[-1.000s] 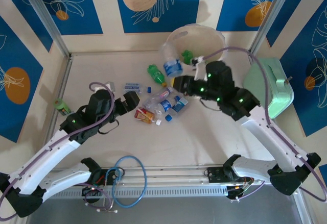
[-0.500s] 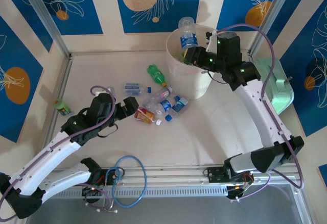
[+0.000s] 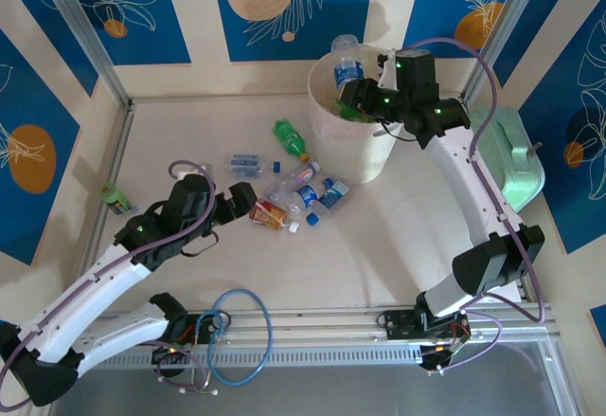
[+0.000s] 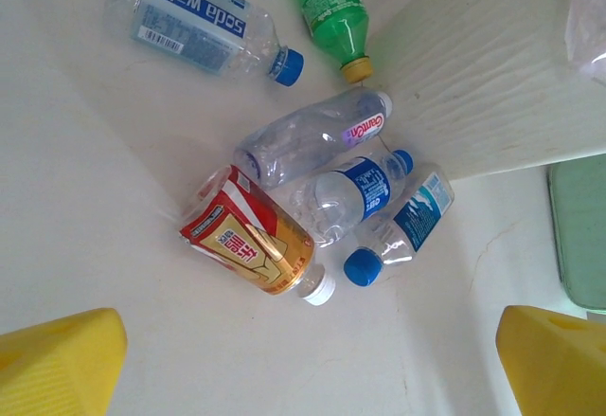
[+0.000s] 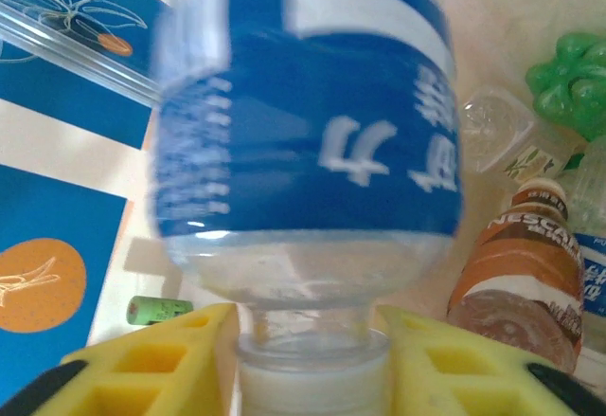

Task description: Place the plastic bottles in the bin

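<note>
Right wrist view: the right gripper [image 5: 311,335] has its yellow fingers [image 5: 180,359] set close on either side of the neck of a blue-labelled bottle [image 5: 308,122], whose blurred body stands beyond the fingertips; whether the fingers press on the neck cannot be told. Below this gripper is the bin [image 3: 365,155], with a brown-labelled bottle [image 5: 511,264] and a green bottle [image 5: 568,80] inside it. The left gripper [image 4: 312,359] is spread wide, and ahead of its fingertips a cluster of plastic bottles [image 4: 322,184] lies on the table [image 4: 95,226], just beside the bin wall.
</note>
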You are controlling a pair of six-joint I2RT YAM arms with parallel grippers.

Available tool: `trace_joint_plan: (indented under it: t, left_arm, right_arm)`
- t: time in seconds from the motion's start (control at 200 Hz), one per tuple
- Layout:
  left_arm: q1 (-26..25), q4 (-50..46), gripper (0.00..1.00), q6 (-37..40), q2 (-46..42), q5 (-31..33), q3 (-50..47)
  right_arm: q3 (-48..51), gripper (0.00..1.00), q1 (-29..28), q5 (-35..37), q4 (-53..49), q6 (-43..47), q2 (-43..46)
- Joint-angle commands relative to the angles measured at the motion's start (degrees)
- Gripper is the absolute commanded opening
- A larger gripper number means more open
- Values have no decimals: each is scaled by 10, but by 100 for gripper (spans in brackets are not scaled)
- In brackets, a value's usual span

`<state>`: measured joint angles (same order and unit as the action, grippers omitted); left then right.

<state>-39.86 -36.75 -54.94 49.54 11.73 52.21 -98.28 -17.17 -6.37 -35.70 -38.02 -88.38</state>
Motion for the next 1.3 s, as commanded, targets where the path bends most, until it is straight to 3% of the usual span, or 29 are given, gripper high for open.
trace_joint_plan:
  t: [0.0, 0.155, 0.37, 0.565, 0.705, 0.87, 1.1, 1.296]
  left_arm:
    - [4, -11, 100, 15, -8, 13, -3]
    - [5, -13, 100, 16, -9, 14, -3]
    - [5, -17, 100, 21, -9, 20, -3]
    - [5, -17, 100, 47, 6, 38, 15]
    - [6, -11, 100, 52, 24, 56, 24]
    - [32, -46, 100, -4, 70, 96, 37]
    - [101, 17, 100, -75, 144, 10, 21]
    - [117, 92, 100, -82, 214, -39, 40]
  right_arm:
    - [-21, 53, 3, -11, -2, 6, 0]
    - [-29, 63, 6, -9, -6, 8, 4]
    - [-27, 63, 2, -14, -10, 13, 43]
    - [37, 63, -28, -16, -3, 19, 134]
    - [108, 62, -82, 7, -4, 29, 221]
    - [177, 61, -170, 54, -18, 33, 301]
    - [258, 62, -291, 140, -48, 25, 353]
    - [322, 63, -360, 182, -37, -5, 357]
